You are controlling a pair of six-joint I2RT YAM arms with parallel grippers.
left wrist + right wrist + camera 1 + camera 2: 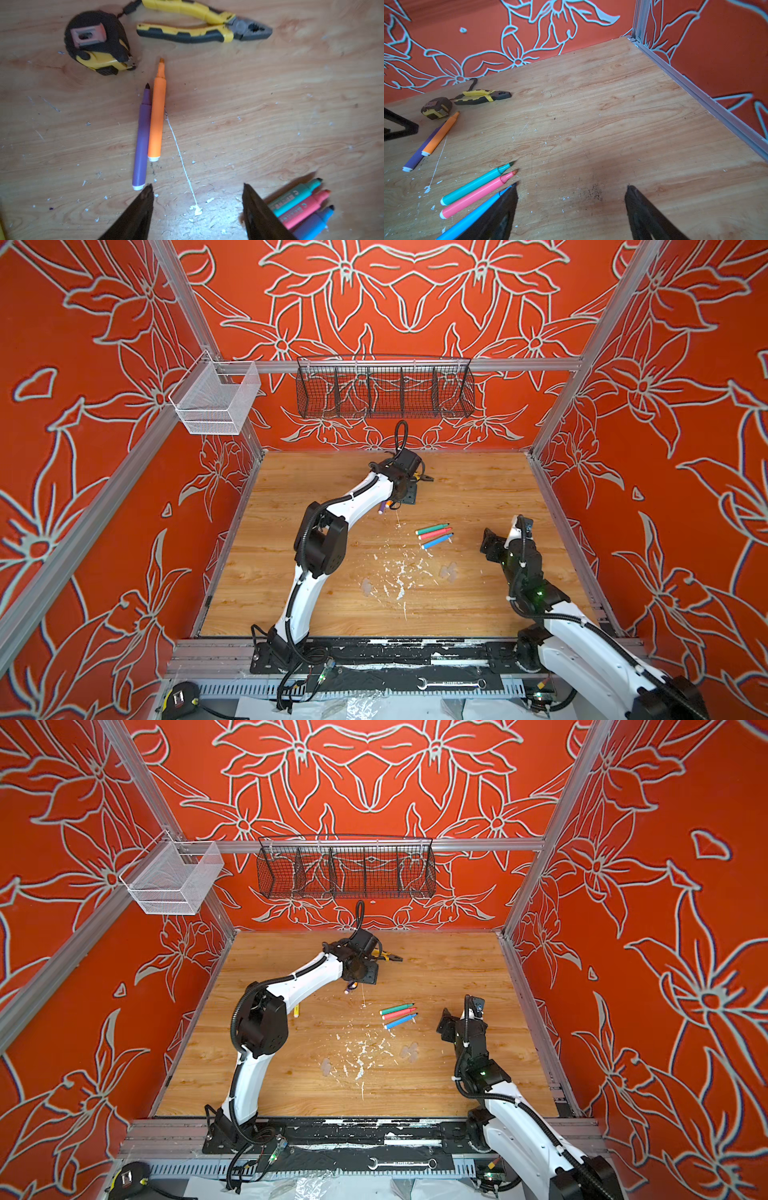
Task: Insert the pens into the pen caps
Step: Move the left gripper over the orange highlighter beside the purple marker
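Purple pen (141,143) and orange pen (157,120) lay touching, tips toward the pliers (199,29). Pen caps (448,572) lay well apart from the pliers. Left gripper (197,187) jaws stood apart, empty; right gripper (571,187) wide, empty. Risk: a pinch might catch both touching pens together.

I see the purple pen (141,143) and orange pen (157,118) lying flat, side by side and touching, nibs bare. Well apart from them, the green pen (475,184), pink-red pen (477,194) and blue pen (467,217) lie in a close parallel row, all uncapped. Only a sliver of the yellow pen (296,1011) shows. The clear pen caps (449,571) — faint, nearly colourless — lie loose, apart from every pen.
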